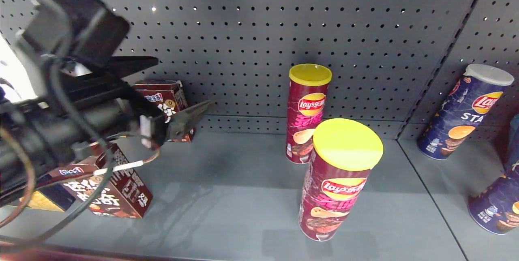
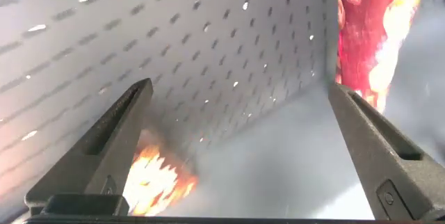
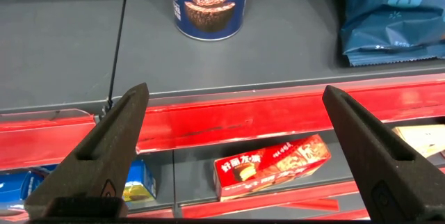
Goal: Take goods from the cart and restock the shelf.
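Left hand (image 1: pixel 183 84): fingers spread wide, holding nothing, over the left end of the shelf (image 1: pixel 227 196).
Right hand (image 3: pixel 236 90): fingers spread, empty, facing a red rail (image 3: pixel 278 116).
Rear brown box (image 1: pixel 162 95): closed, near the left hand's fingertips, against the pegboard (image 1: pixel 284 18).
Front brown box (image 1: pixel 109 188): closed, below the left hand, at the shelf's front.
Red cans: back can (image 1: pixel 308 111) and front can (image 1: pixel 338 180), upright, yellow lids on, well right of the left hand.
Blue can (image 1: pixel 466 111): lidded, upright, farther right.
Beyond right hand: blue tub (image 3: pixel 208 5), blue bag (image 3: pixel 393 15); red box (image 3: pixel 271 165) one level lower.
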